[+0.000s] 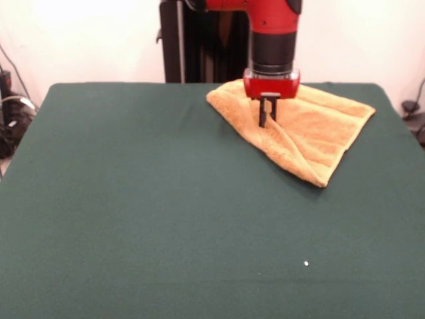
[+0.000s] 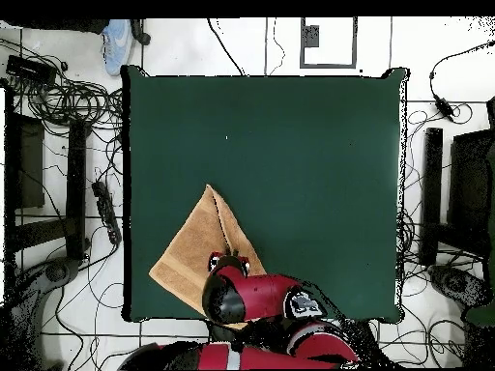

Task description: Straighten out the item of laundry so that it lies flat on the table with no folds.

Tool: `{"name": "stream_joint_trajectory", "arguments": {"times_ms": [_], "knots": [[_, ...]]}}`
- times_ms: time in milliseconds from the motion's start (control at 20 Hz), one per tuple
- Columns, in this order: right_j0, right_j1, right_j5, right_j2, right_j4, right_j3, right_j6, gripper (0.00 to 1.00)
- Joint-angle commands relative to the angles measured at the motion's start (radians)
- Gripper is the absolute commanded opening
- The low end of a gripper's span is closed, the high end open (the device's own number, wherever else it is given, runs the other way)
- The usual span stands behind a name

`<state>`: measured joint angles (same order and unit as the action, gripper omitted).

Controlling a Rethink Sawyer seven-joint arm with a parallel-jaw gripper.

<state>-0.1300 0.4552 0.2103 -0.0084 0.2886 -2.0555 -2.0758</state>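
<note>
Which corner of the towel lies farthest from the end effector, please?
The corner of the towel at the right in the front view; the other corners sit closer to the end effector.

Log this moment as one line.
towel: folded, near table corner | gripper: jaws shut, down on towel | flat: no

Even, diffuse room lighting; the white wall behind the table is washed out to glare in the front view. The towel throws only a thin soft shadow along its near edge. The front view is mildly soft throughout. The overhead floor reads bright.
</note>
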Motion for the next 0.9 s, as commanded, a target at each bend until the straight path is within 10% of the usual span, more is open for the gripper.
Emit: {"name": "stream_joint_trajectory", "arguments": {"times_ms": [50,350,650,900], "knots": [[-0.002,-0.104,-0.023,0.012,-0.053,0.023,-0.154,0.00],[-0.014,-0.008,-0.107,0.012,-0.049,-0.019,-0.133,0.00],[-0.072,0.318,-0.466,0.012,-0.038,-0.078,0.016,0.00],[-0.112,0.416,-0.635,0.039,-0.015,-0.051,0.079,0.00]]}}
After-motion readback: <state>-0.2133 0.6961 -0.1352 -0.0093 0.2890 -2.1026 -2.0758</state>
